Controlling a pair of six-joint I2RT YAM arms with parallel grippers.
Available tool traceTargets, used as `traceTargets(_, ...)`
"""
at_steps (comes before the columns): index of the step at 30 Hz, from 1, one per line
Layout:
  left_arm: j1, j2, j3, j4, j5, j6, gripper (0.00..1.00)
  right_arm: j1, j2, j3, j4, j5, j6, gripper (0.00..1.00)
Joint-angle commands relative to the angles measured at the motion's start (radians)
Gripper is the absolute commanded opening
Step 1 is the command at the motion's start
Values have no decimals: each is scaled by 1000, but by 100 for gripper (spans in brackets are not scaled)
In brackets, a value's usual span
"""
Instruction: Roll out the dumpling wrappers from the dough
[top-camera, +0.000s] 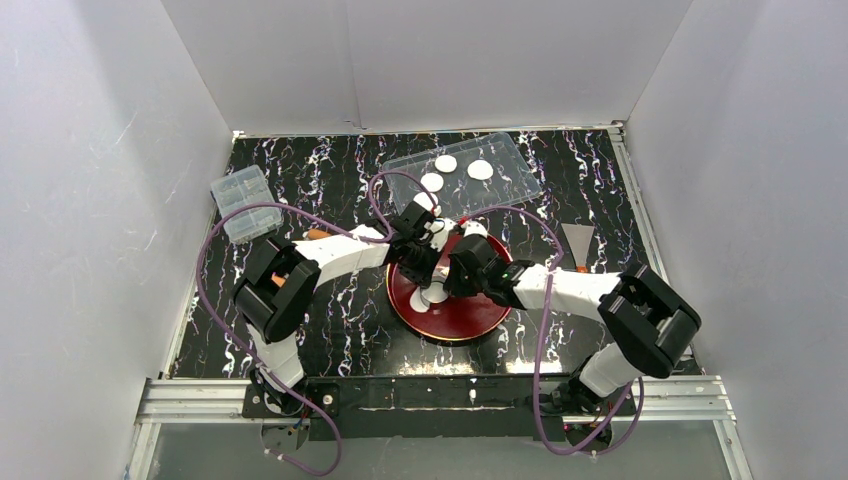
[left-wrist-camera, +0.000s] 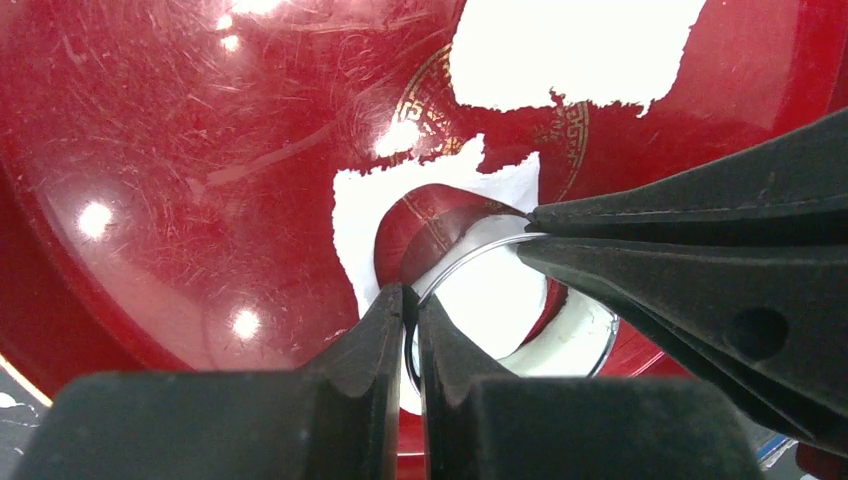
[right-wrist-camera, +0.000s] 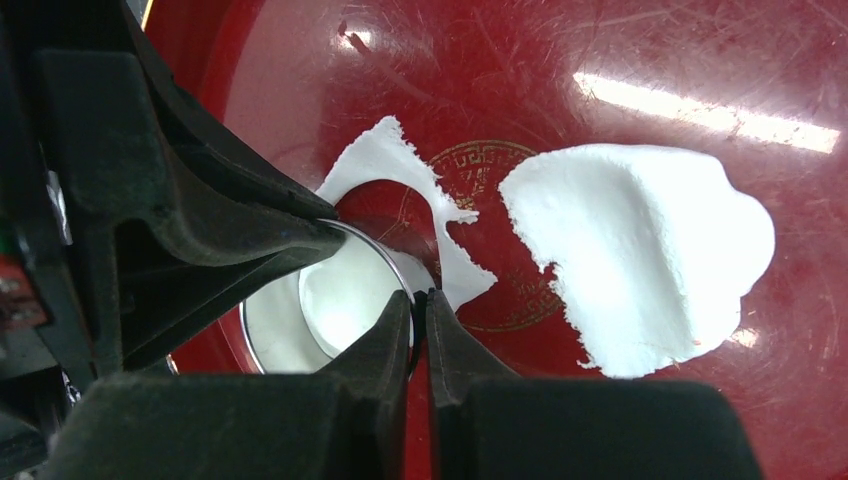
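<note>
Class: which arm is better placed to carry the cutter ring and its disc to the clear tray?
Probably left. The left gripper and right gripper both pinch the cutter ring, but the left sits at the left side of the ring, nearer the tray with four wrappers.

I count four dumpling wrappers (top-camera: 446, 162) on one clear tray (top-camera: 510, 160). On my desk (top-camera: 330, 170) there is one red plate (top-camera: 470, 318), and on it two ragged pieces of dough (right-wrist-camera: 640, 250) and one metal ring cutter (left-wrist-camera: 590, 345). There is also one small clear box (top-camera: 240, 200) and one scraper (top-camera: 578, 240). My own fingers come in two pairs: left fingers (left-wrist-camera: 370, 350) and right fingers (right-wrist-camera: 380, 350).
</note>
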Motion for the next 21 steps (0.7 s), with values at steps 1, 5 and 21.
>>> traceTargets(1,27,64,-53,-114,-101,23,0,2,76,38,-168,-59,-37,1)
traceTargets(5,68,59,-48,-134,-108,34,0,2,148,105,-146,-97,-50,1)
traceTargets(21,-8,92,-9,-146,-19,-17,0,1,-42,-62,-236,-18,-3,1)
